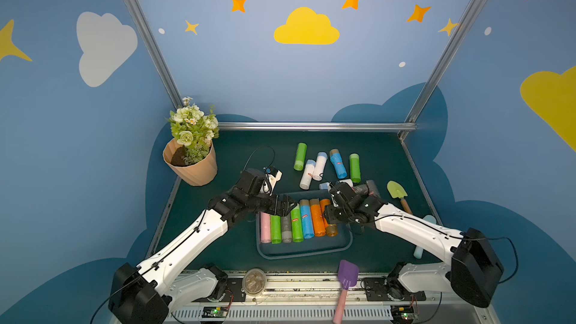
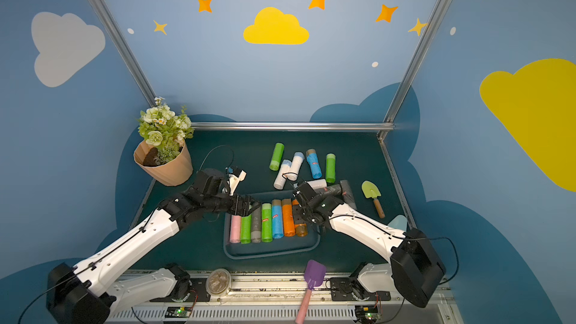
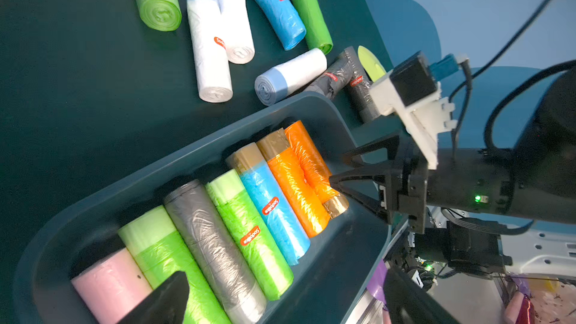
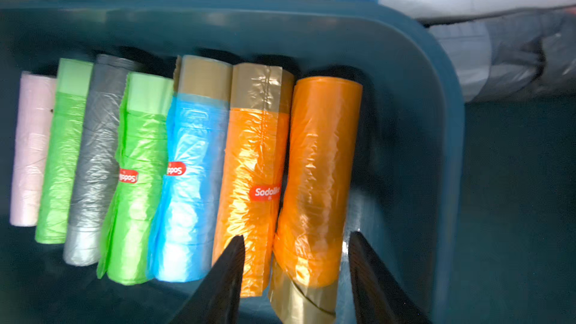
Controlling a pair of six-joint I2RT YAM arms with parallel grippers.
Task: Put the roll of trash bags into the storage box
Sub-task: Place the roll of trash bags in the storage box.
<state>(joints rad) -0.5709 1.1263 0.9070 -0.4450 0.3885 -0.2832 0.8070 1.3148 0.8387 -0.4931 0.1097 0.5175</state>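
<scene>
Count as I read it from here: seven rolls (image 1: 307, 222) in the one storage box (image 1: 305, 255). Loose on the table (image 1: 233, 244), eight more: two green rolls (image 1: 300, 156), three white rolls (image 1: 307, 174), one blue roll (image 1: 338, 163), two dark grey rolls (image 3: 330, 81). Two toy shovels (image 1: 396, 190), one flower pot (image 1: 193, 169), one round tub (image 1: 254, 282).

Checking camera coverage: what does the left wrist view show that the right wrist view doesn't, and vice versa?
Left wrist only: a loose blue roll, two loose green rolls and the trowel blade. Right wrist only: the red label on the inner orange roll. Both: the storage box with seven rolls in a row, the right gripper open at the end orange roll, and the white-and-blue roll and grey rolls by its rim.
</scene>
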